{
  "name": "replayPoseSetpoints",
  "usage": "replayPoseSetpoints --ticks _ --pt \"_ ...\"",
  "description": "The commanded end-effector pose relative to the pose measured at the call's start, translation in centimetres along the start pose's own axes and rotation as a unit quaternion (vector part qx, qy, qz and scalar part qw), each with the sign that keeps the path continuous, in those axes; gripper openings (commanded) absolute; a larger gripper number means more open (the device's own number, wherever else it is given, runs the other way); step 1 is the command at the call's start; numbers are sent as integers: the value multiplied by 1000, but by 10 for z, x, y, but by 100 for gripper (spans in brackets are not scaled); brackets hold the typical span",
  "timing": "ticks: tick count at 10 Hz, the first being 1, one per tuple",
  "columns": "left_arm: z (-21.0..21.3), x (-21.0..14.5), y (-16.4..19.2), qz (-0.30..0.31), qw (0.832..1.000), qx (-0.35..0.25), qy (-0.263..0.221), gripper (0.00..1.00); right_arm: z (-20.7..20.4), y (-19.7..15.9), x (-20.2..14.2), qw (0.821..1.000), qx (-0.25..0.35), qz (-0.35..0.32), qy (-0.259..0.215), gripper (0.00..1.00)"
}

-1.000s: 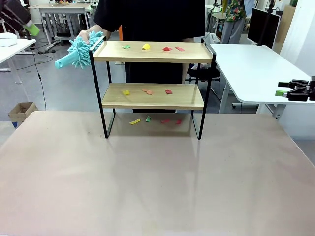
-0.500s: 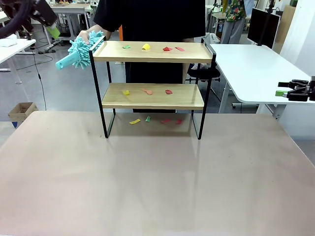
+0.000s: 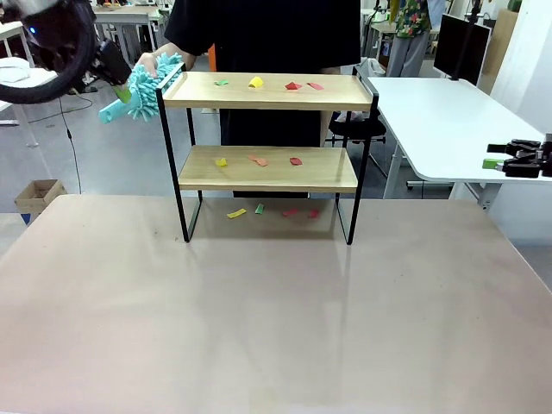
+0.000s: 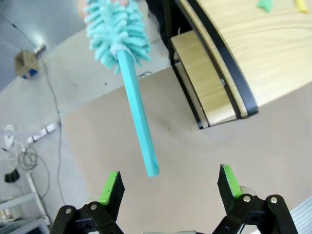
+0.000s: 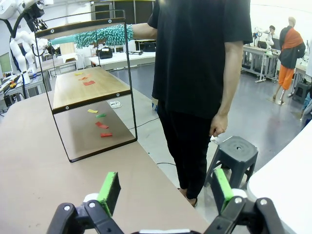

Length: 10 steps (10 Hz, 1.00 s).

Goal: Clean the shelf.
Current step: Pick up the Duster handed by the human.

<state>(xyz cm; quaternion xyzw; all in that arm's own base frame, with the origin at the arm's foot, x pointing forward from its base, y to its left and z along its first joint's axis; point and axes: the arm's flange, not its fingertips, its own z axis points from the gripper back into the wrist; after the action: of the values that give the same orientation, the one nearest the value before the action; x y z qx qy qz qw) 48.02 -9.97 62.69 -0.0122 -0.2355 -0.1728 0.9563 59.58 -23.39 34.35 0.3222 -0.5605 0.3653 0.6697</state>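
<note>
Presently the left gripper (image 4: 170, 181) is seen spread wide, nothing grasped. A teal duster (image 4: 130, 78), held at its fluffy end by a person's hand (image 3: 147, 62), is pointed handle-first just ahead of its fingers. The shelf (image 4: 229, 53) is found beyond and beside it. The right gripper (image 5: 165, 187) is likewise released, with the shelf well ahead.

A cardboard box (image 3: 37, 195) sits on the floor, and a grey stool (image 5: 237, 152) stands near the white table (image 3: 448, 121).
</note>
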Motion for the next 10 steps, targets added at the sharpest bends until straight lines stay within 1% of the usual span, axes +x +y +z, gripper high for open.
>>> replayPoseSetpoints --ticks 1,3,5,6,7,8,9,10 --pt "-19 0 -13 20 999 28 -3 100 -1 0 3 1000 1 2 0 100" --pt "-35 5 -11 41 998 54 -14 100 -1 0 3 1000 1 2 0 100" --pt "-41 8 -5 48 997 52 -10 100 -1 0 3 1000 1 2 0 100" --pt "-41 8 -2 50 997 53 -8 42 -1 0 3 1000 1 2 0 100" --pt "-41 8 0 51 997 57 -3 42 -1 0 3 1000 1 2 0 100" --pt "-40 9 3 54 997 59 -2 0 -1 0 3 1000 1 2 0 100" --pt "-39 9 5 56 997 59 -2 40 -1 0 3 1000 1 2 0 100" --pt "-39 8 5 59 996 61 1 0 -1 0 3 1000 1 2 0 100"
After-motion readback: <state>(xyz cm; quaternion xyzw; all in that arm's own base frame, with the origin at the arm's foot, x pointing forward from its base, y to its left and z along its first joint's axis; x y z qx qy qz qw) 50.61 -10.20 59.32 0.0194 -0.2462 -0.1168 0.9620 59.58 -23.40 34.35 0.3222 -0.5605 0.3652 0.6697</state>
